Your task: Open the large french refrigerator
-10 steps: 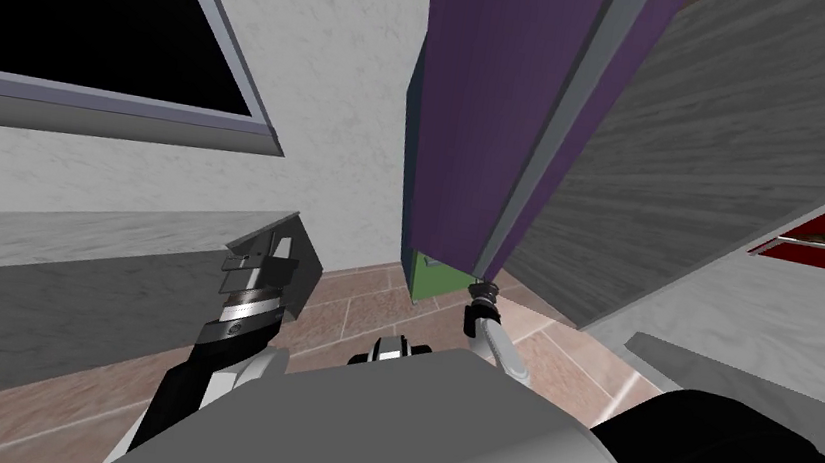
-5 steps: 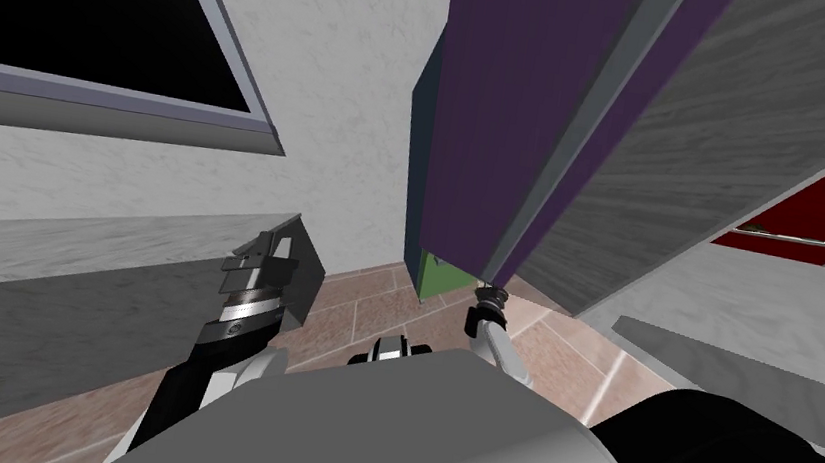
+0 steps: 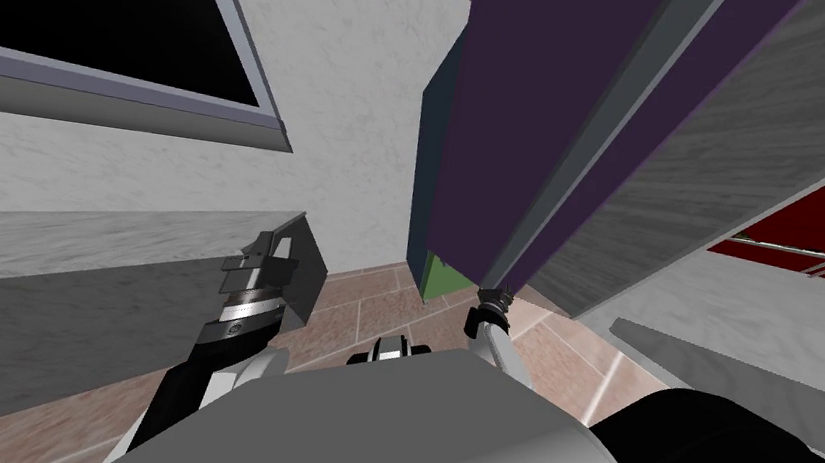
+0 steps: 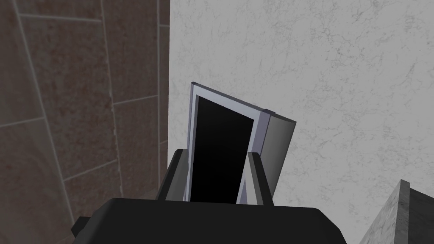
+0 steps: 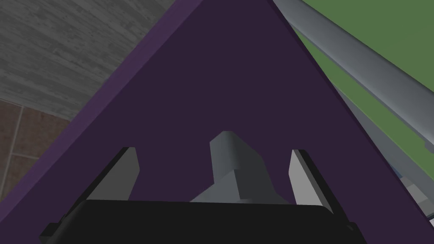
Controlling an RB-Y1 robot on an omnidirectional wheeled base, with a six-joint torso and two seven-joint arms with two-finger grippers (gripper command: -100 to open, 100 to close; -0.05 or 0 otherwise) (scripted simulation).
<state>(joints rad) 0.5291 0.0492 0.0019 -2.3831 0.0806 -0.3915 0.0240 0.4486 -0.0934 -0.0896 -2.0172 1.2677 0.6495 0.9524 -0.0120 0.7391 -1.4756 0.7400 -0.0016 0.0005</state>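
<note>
Straddling the handle (image 5: 235,165) on the fridge door (image 5: 220,84), your right fingers (image 5: 127,171) are spread, unclamped; green lower front panel peeks out, contents hidden. Left fingers (image 4: 255,178) apart, empty.

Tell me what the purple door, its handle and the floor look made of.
Door: flat, matt dark purple with no grain or gloss; perhaps painted, but the material is left open. Handle: plain smooth grey, blocky; maybe metal, cannot be sure. Floor: mottled reddish-brown tiles with pale joints, likely ceramic or stone.
</note>
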